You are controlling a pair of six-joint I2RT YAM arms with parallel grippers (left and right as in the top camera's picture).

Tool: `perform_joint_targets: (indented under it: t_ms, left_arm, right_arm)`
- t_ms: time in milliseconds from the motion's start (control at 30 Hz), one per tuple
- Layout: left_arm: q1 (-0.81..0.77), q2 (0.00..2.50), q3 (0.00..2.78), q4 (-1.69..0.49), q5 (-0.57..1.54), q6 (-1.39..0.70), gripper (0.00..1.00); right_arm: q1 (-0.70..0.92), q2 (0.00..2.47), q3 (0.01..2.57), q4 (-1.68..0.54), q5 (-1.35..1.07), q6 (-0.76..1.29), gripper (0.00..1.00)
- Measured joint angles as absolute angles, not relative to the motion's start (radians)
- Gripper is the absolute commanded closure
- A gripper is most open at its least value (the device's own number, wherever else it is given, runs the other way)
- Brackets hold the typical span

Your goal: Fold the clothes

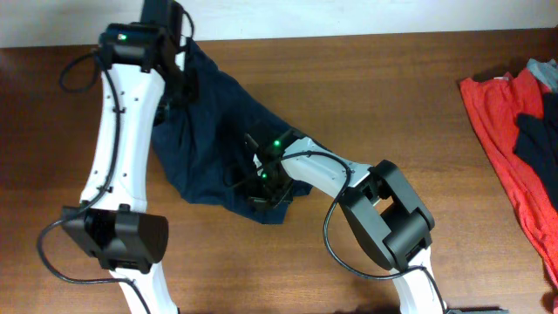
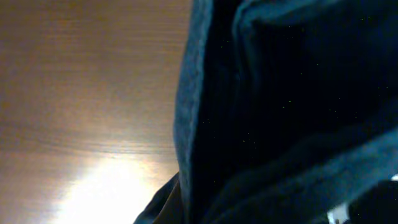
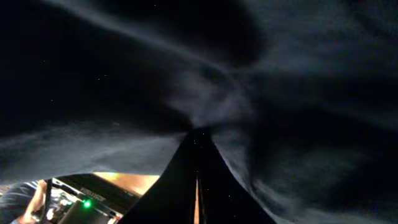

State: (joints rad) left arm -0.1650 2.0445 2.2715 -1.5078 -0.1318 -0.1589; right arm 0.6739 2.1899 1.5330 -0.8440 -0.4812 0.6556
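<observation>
The brown wooden table point(image 1: 392, 87) fills the overhead view.

A big dark blue cloth point(image 1: 209, 131) lies on it. It sits left of the middle. It runs from the far edge down toward the middle of the table. It is rumpled and not folded flat.

The left arm point(image 1: 118, 148) is white with black joints. It reaches from the near left corner up to the far edge. The right arm point(image 1: 323, 174) is white and black too. It comes from the near edge and bends left to the low end of the blue cloth.

A pile of red clothes point(image 1: 506, 131) lies at the right edge, well apart from the blue cloth. A dark piece point(image 1: 536, 139) lies on the red pile.

The left gripper point(image 1: 180, 74) is over the top end of the blue cloth, by the far edge. It is black on dark cloth, so I cannot tell if its fingers are apart or together. Its own camera shows only blue cloth point(image 2: 280, 93) up close, with bare table point(image 2: 81, 93) to the left.

The right gripper point(image 1: 264, 187) is at the low end of the cloth. In its own camera the fingers are together point(image 3: 198, 134), and the cloth point(image 3: 280, 74) bunches into wrinkles that all run to the tips. It is pinching the cloth.
</observation>
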Motion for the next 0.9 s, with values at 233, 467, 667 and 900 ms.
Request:
perform_joint_targets:
  t_ms: [233,467,667,900]
  left_arm:
    - [-0.25,2.046,2.271,-1.507,-0.131,-0.154,0.99]
    - [-0.339,2.047,2.271,-1.503,-0.132,-0.155,0.99]
    - [-0.43,2.078,2.273,-1.499,-0.178,-0.218,0.99]
    - [-0.533,2.204,2.275,-1.473,-0.289,-0.338,0.99]
  right_arm:
    - [0.525,2.088,1.517,-0.897,-0.424,0.574,0.96]
    - [0.348,1.81,1.518,-0.987,-0.402,0.46,0.96]
    - [0.175,1.768,1.518,-1.056,-0.401,0.44,0.96]
    - [0.044,1.769,1.518,-1.071,-0.385,0.446,0.95]
